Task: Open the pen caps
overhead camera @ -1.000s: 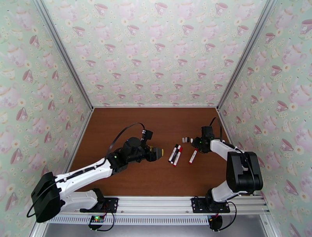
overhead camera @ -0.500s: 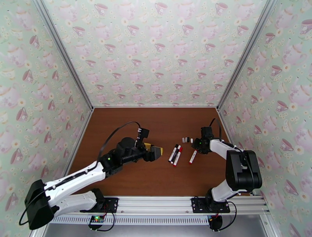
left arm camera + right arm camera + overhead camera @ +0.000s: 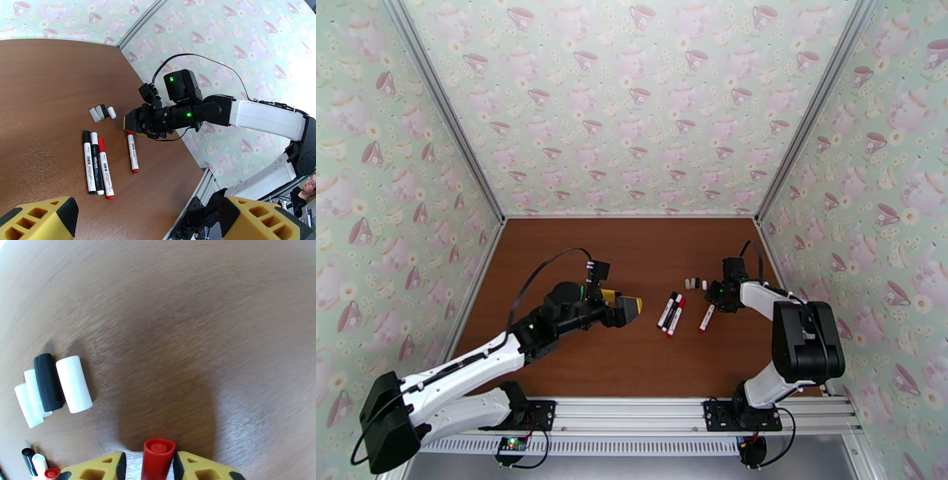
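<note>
Matt wood-grain table (image 3: 205, 319); smooth plastic pen caps (image 3: 73, 384); glossy white pen barrels (image 3: 96, 167).

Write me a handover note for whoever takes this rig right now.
Left gripper: open, empty, hovering left of the three marker pens lying side by side.
Right gripper: straddles the red plastic cap of the lone white marker pen; grip unclear.
Done: stubby white and black plastic cylinders lie loose together beyond the pens.
Left: that red cap is on; pull it, then check the trio.
</note>
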Motion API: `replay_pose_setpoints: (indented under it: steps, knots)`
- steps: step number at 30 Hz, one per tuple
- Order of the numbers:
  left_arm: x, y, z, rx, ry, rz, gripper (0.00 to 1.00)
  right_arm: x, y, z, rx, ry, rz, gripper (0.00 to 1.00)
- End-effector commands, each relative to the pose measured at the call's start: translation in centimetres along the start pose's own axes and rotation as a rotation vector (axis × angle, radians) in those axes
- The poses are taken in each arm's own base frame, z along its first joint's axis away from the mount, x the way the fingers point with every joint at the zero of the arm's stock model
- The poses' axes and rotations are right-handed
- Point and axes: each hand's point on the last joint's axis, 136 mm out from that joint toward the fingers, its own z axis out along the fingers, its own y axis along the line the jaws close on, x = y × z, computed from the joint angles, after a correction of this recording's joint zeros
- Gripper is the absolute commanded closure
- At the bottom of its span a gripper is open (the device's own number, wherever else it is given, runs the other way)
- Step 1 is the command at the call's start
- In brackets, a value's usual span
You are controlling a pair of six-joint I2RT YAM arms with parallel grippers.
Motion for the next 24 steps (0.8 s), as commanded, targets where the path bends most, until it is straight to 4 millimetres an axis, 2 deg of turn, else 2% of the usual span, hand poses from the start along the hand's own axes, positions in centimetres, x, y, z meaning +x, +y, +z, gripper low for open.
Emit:
replay_pose_setpoints:
  steps: [1,9,14,18,24]
  knots:
    - [0.6,0.2,0.1,0.018,0.015,-0.020,0.00,0.1,0.0,0.4,0.005,0.030,-0.013,0.64]
    - [1.0,0.3,0.7,0.026,0.029,-0.041,0.00,-0.3,0.5,-0.2,-0.009,0.007,-0.030,0.73]
    - [1.5,0.5,1.2,0.012,0.059,-0.023,0.00,-0.6,1.6,-1.6,-0.040,-0.031,-0.052,0.75]
    - [2.5,0.5,2.0,0.007,0.095,-0.022,0.00,-0.7,3.2,-3.3,-0.092,-0.060,-0.071,0.75]
    - [4.0,0.5,4.0,0.005,0.144,-0.051,0.00,-0.3,6.8,-6.8,-0.192,-0.113,-0.115,0.76]
